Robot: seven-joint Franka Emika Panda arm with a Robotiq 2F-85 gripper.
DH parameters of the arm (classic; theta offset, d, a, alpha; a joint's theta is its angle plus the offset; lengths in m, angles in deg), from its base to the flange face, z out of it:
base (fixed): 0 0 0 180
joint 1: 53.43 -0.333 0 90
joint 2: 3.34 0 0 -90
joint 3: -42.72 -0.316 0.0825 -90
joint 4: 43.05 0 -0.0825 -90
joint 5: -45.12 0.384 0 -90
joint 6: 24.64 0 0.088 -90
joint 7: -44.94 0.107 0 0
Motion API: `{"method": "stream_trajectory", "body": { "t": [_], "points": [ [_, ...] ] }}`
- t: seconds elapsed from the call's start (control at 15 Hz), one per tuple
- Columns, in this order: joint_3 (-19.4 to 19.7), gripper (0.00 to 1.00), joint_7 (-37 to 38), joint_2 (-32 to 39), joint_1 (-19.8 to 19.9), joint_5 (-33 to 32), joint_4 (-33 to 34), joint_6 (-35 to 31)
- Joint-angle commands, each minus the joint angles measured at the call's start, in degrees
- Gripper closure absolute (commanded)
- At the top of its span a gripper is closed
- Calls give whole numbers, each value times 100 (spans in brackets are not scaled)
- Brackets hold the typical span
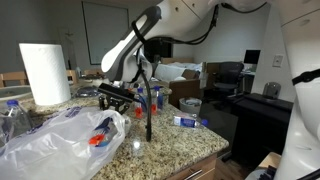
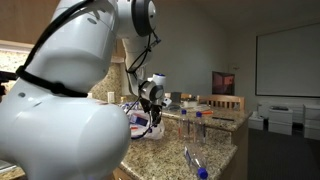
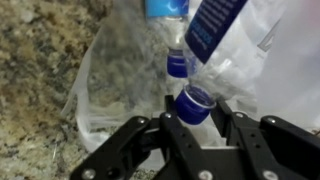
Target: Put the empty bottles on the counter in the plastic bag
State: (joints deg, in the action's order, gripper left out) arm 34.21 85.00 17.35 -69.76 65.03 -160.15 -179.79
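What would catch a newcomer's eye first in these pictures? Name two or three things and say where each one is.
The white robot arm fills the near side of an exterior view. In the wrist view its gripper is shut on the capped end of a blue-labelled bottle over the crinkled plastic bag, which lies on the granite counter. A tall paper towel roll stands behind the bag.

Granite counter (image 1: 175, 145) carries plastic bag (image 1: 55, 140) (crinkled), paper towel roll (image 1: 45, 72), lying bottle (image 1: 188, 121) near edge.
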Motion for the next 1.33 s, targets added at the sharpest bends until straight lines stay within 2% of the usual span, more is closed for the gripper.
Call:
{"method": "stream_trajectory", "body": {
  "t": [0.0, 0.2, 0.4, 0.47, 0.53, 0.67, 0.8, 0.87, 1.07, 1.13, 1.2, 1.27],
  "points": [
    [331, 85, 1531, -62, -757, -98, -297, -825],
    [782, 85, 2796, -188, -1482, -280, -423, -1467],
    [1653, 85, 3918, -218, -2364, -586, -517, -2119],
    [2023, 35, 4267, -184, -2698, -675, -549, -2325],
    [2461, 34, 4617, -137, -3071, -763, -568, -2500],
    [3239, 23, 5050, -88, -3729, -813, -625, -2582],
    [3586, 10, 5143, -205, -4053, -729, -766, -2449],
    [3312, 3, 4918, -454, -3873, -604, -919, -2323],
    [2503, 0, 4445, -1002, -3321, -321, -1241, -1994],
    [1896, 0, 4394, -1285, -2797, -393, -1383, -1880],
    [1562, 0, 4308, -1449, -2533, -299, -1481, -1751],
    [1354, 0, 3785, -1644, -2392, 284, -1578, -1517]
  ]
}}
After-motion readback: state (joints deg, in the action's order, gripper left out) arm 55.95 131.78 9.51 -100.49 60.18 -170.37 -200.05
